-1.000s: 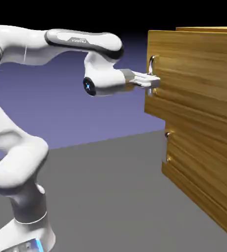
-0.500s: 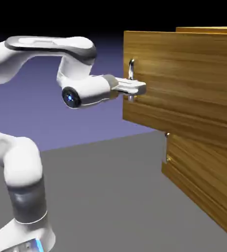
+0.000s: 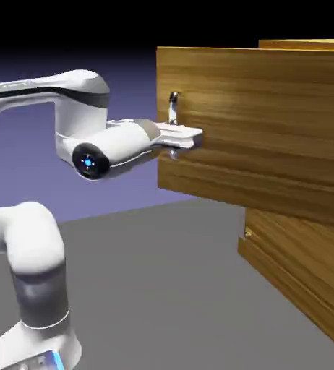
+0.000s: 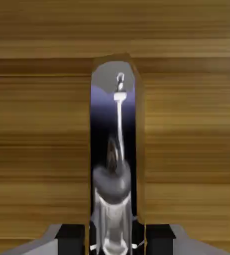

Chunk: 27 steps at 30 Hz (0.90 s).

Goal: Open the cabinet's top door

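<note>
The cabinet (image 3: pixel 300 246) of golden-brown wood fills the exterior view's right. Its top door (image 3: pixel 264 123) stands well out from the cabinet body, its front edge shifted toward the left. The slim silver handle (image 3: pixel 173 107) sits near that edge. My gripper (image 3: pixel 181 139) reaches level from the left and is shut on the lower part of the handle. In the hand view the shiny handle (image 4: pixel 118 149) runs up the middle between my grey fingertips (image 4: pixel 69 233), with wood grain (image 4: pixel 37 124) all around it.
A lower cabinet panel with a small metal handle (image 3: pixel 249 233) stays flush below the top door. The grey floor (image 3: pixel 163 289) lies under the arm, whose elbow and base take up the exterior view's left.
The top door has come further out toward the exterior view's left, and my gripper, still on the handle, has drawn back the same way. The arm has folded closer to its base.
</note>
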Each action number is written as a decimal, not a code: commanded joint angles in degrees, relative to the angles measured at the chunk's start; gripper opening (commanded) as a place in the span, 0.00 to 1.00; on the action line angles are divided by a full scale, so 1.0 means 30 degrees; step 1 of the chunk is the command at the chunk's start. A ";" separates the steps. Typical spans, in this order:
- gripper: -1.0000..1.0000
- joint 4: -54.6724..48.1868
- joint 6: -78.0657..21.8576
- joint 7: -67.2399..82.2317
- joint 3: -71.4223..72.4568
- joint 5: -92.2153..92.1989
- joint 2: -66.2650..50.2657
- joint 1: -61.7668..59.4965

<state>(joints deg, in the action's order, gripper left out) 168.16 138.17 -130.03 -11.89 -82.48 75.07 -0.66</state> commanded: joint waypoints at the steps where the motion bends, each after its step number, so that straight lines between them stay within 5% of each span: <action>1: 0.00 0.0081 -0.0648 -0.0336 -0.0558 0.0927 0.0302 -0.0278; 14: 0.00 -0.2408 -1.0045 -0.2071 -0.9356 1.0496 0.0434 -0.2383; 27: 0.00 -1.0836 -1.8895 -0.2362 -1.7166 1.6274 -0.2012 0.2814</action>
<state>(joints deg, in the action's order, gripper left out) 135.65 81.55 -137.12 -63.38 -33.65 69.04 7.78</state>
